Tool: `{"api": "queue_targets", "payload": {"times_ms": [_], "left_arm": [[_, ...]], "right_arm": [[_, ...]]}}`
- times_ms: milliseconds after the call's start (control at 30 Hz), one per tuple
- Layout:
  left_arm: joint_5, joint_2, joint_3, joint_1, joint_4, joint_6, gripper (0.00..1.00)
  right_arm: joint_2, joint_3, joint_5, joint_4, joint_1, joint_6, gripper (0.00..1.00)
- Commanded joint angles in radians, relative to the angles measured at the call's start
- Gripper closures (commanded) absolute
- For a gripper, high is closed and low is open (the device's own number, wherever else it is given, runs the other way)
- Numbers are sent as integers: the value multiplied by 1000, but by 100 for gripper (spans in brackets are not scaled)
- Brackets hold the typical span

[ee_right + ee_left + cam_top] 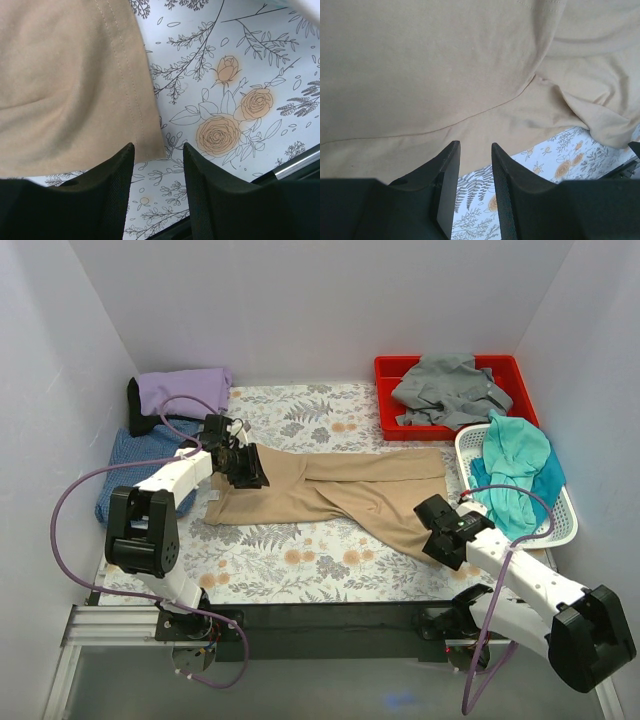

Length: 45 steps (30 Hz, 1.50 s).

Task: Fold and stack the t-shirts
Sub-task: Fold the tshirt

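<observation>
The tan t-shirt (340, 485) lies partly folded across the middle of the table. My left gripper (243, 466) hovers over its left end, open and empty; in the left wrist view (475, 150) the tan cloth (445, 75) lies just ahead of the fingertips. My right gripper (432, 520) is open at the shirt's near right corner; in the right wrist view (157, 150) the hemmed corner (145, 145) lies at the gap between the fingertips. A folded lavender shirt (183, 390) and a textured blue shirt (128, 468) lie at the far left. The grey shirt (450, 390) and teal shirt (515, 470) lie crumpled in containers.
A red bin (388, 425) at the back right holds the grey shirt. A white basket (466, 445) on the right holds the teal shirt. A floral cloth (300, 560) covers the table. White walls close in the left, back and right sides.
</observation>
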Motion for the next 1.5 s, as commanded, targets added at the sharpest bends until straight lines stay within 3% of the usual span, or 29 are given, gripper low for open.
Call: {"api": "queue_targets", "payload": {"times_ms": [0, 133, 300, 433, 467, 533, 667, 733, 833, 967, 1067, 1467], "left_arm": [[-9, -3, 22, 2, 1, 16, 70], [-24, -6, 24, 2, -3, 16, 70], [-37, -2, 22, 2, -8, 22, 70], [-38, 4, 25, 2, -13, 23, 70], [-44, 4, 25, 2, -16, 25, 70], [-58, 4, 25, 2, -17, 28, 70], [-64, 1, 16, 2, -16, 25, 70], [-61, 6, 13, 2, -11, 22, 70], [-57, 9, 7, 2, -8, 22, 70], [-60, 6, 4, 2, -11, 25, 70], [-63, 7, 4, 2, -13, 26, 70], [-92, 10, 2, 2, -20, 33, 71]], "right_arm": [[52, 19, -14, 44, -1, -16, 50], [58, 5, -21, 78, 1, -28, 51], [48, -13, -20, 83, 1, -24, 66], [44, -34, -35, 83, 1, -16, 64], [41, -36, -38, 80, 1, -16, 58], [23, -44, -44, 81, 1, -13, 54], [12, -47, -34, 83, 1, -13, 53], [29, -44, -30, 84, 1, -14, 56], [57, -48, -34, 103, 1, -22, 75], [61, -61, -44, 121, 1, -16, 76], [52, -73, -46, 132, 1, -14, 98], [-40, 59, 38, 97, 1, -106, 99]]}}
